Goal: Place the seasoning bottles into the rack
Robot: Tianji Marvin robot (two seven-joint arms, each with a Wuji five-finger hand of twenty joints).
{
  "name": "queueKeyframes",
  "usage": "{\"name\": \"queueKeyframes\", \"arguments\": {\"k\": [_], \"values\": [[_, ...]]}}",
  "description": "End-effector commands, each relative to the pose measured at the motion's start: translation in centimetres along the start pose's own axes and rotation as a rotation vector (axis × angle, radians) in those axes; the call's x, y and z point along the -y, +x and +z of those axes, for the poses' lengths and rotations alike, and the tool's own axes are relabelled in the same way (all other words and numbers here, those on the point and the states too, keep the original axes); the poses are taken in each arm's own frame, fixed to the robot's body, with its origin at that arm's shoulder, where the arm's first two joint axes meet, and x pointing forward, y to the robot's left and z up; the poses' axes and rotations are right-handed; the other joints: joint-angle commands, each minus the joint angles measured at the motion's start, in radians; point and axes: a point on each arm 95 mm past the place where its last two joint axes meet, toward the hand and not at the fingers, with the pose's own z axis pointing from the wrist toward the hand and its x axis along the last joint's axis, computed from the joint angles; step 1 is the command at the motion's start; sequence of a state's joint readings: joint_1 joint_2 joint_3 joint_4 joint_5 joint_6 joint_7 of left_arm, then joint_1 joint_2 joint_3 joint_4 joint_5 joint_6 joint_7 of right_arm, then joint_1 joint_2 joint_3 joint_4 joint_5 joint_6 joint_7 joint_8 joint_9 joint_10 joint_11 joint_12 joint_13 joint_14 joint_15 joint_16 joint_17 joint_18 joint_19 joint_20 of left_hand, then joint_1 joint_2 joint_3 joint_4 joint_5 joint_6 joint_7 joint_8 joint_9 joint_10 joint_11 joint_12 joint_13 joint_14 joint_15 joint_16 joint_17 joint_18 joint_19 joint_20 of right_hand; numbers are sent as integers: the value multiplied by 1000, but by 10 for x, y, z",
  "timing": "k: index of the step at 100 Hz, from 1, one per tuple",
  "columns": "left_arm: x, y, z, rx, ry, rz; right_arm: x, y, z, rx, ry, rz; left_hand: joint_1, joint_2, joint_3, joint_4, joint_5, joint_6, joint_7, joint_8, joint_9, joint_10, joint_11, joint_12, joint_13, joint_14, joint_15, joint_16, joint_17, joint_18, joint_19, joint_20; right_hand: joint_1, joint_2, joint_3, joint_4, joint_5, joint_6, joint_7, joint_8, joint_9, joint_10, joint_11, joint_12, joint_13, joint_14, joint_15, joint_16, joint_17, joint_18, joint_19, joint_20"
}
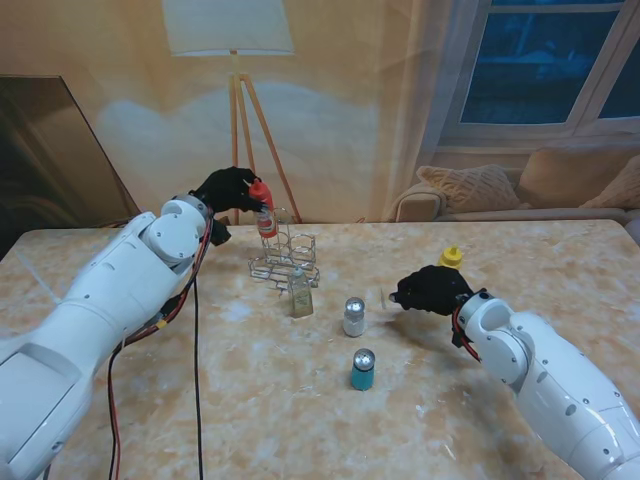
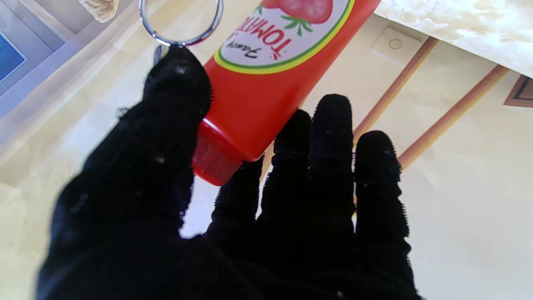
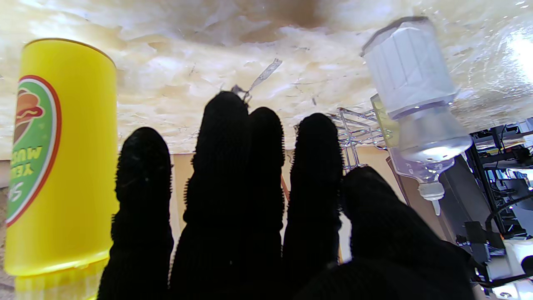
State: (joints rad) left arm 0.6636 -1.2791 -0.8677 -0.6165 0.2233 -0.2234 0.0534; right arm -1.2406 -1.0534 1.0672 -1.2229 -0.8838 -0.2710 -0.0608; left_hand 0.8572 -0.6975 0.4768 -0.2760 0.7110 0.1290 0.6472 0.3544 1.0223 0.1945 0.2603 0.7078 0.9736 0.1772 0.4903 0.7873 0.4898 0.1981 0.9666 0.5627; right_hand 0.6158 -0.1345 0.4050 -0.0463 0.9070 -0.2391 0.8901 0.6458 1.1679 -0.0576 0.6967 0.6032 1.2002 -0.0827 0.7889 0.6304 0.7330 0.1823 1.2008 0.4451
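Above the wire rack (image 1: 285, 258), tomato bottle (image 1: 265, 213) clasped in the left robot hand (image 1: 230, 188).

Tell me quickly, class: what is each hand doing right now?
Left hand: shut on the red tomato bottle.
Right hand: mostly shut, holding nothing, beside the yellow bottle.

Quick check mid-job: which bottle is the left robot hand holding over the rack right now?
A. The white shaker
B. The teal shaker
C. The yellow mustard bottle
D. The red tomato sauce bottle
D: the left robot hand grips the red tomato sauce bottle at the wire rack; the left wrist view shows its fingers closed on it.
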Motion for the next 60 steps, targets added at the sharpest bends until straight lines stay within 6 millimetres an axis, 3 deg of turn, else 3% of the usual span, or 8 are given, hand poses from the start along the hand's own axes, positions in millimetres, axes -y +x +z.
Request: {"name": "queueKeyframes", "arguments": {"k": [1, 60], "values": [[-14, -8, -2, 29, -34, -6, 5, 4, 0, -6, 20, 5, 158, 109, 196, 59, 103, -144, 273, 55, 89, -105, 38, 13, 11, -44, -24, -11, 10, -20, 6, -19, 0, 1, 15, -28, 13, -19, 5, -2, 3, 2, 5, 1, 12, -25, 2, -8, -3, 2, -3, 13], [-6, -8, 4, 71, 16, -87, 6, 4, 1, -7, 25, 0, 164, 113, 192, 60, 101, -137, 266, 66, 89, -96, 38, 11, 24, -28, -33, -61, 32, -6, 13, -34, -1, 1, 16, -28, 13, -19, 5, -2, 5, -2, 5, 1, 12, -24, 2, -8, -3, 2, -4, 13]]}}
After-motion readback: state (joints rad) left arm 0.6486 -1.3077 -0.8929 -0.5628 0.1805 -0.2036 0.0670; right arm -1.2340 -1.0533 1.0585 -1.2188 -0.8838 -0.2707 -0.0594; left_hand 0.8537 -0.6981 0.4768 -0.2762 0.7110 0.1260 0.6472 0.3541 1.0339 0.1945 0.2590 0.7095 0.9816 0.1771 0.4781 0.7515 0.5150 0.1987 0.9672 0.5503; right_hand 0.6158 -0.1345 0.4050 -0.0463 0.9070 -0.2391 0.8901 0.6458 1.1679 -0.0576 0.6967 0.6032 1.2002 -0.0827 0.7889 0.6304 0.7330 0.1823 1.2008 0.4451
